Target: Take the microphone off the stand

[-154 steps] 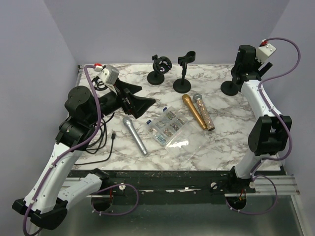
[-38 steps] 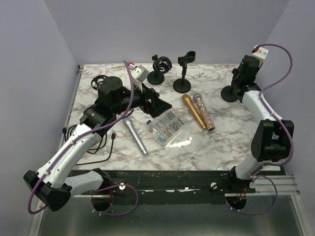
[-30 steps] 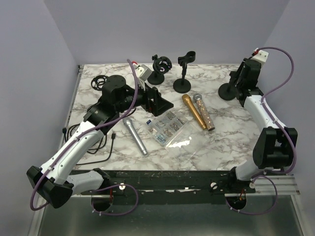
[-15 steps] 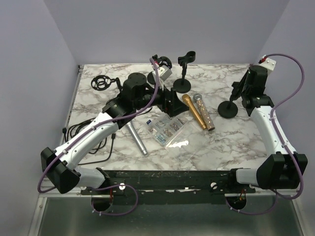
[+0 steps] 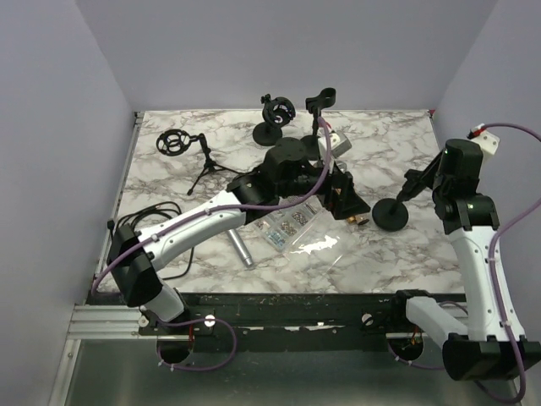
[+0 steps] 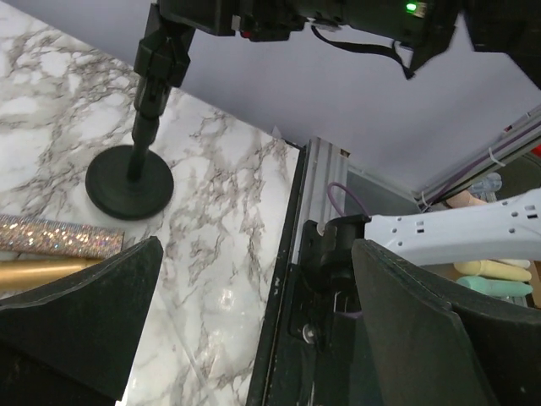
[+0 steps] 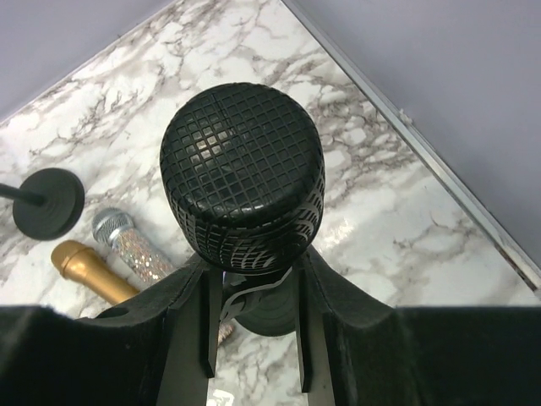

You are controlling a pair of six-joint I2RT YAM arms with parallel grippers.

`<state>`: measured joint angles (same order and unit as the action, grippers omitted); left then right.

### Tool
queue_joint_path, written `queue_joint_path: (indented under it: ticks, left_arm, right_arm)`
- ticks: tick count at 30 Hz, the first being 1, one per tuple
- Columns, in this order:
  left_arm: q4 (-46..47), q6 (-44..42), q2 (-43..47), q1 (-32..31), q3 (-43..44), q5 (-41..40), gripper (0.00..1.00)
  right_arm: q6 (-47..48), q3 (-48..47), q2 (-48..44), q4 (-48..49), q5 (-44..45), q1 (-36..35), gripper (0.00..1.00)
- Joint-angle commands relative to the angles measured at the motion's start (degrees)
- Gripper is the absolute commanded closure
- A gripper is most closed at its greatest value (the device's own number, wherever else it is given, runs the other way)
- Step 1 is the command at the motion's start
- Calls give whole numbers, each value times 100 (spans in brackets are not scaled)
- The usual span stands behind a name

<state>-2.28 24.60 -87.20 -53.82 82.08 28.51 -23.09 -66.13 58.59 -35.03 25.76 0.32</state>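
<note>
Microphone (image 7: 241, 173), black with a mesh head, sits in its stand (image 6: 129, 182), and I see my right gripper (image 7: 254, 313) clamped on its body just below the head. My left gripper (image 6: 255, 249) hangs spread wide above the gold microphone (image 6: 42, 272) and glitter microphone (image 6: 59, 234).

Left arm (image 5: 194, 222) and right arm (image 5: 479, 262): white shells, black joints, purple cabling.
Each arm is built of glossy white moulded links joined by round matte black joint housings (image 5: 283, 161), with a thin purple cable (image 5: 514, 127) running outside the shells. Each wrist bears a small pale camera box (image 5: 484, 135), the right one with a red mark. The left gripper (image 6: 254, 245) has broad matte black wedge-shaped fingers (image 6: 76, 321). A green indicator light (image 6: 412, 8) glows on the right arm's black housing.
</note>
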Motion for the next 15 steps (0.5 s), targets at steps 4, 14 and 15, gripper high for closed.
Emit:
queue_joint_path:
  ticks: [4,14,15]
  left_arm:
    - [1395,-409,-894,-718,78,-653,2]
    - [2201,-972,-1744,-1275,213,-1500,3]
    - [2169,-1024,-1828,-1280,302,-1496,4]
  right_arm:
    - [-377,339,-1029,-1053,-251,-19,99]
    - [-395,821,-1989,-996,-538,-23,99]
    - [-413,821,-1976,-1009,-520,-19,99]
